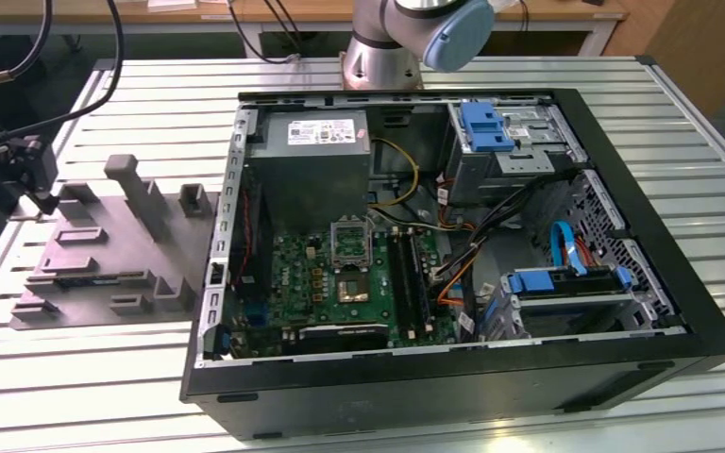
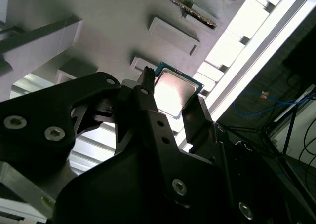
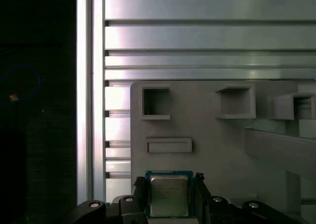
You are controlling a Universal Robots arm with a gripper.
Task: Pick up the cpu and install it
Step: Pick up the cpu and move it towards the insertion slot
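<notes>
Several upright blocks and shallow rectangular recesses crowd the grey plastic tray point(image 1: 86, 274), which lies on the slatted aluminium table point(image 1: 86, 377). To the exterior view's right of the tray, just beside it, stands the open computer case point(image 1: 463, 377) with its motherboard point(image 1: 337, 283) exposed. The gripper point(image 3: 169, 178) is over the tray's corner farthest from the case. No block stands between the gripper and the chip; the nearest recesses lie just beyond it. In both wrist views the black fingers point(image 3: 199, 184) are closed onto two opposite edges of the cpu point(image 3: 169, 197), its silvery top facing the cameras. The cpu does not rest on the tray but hangs above it.
</notes>
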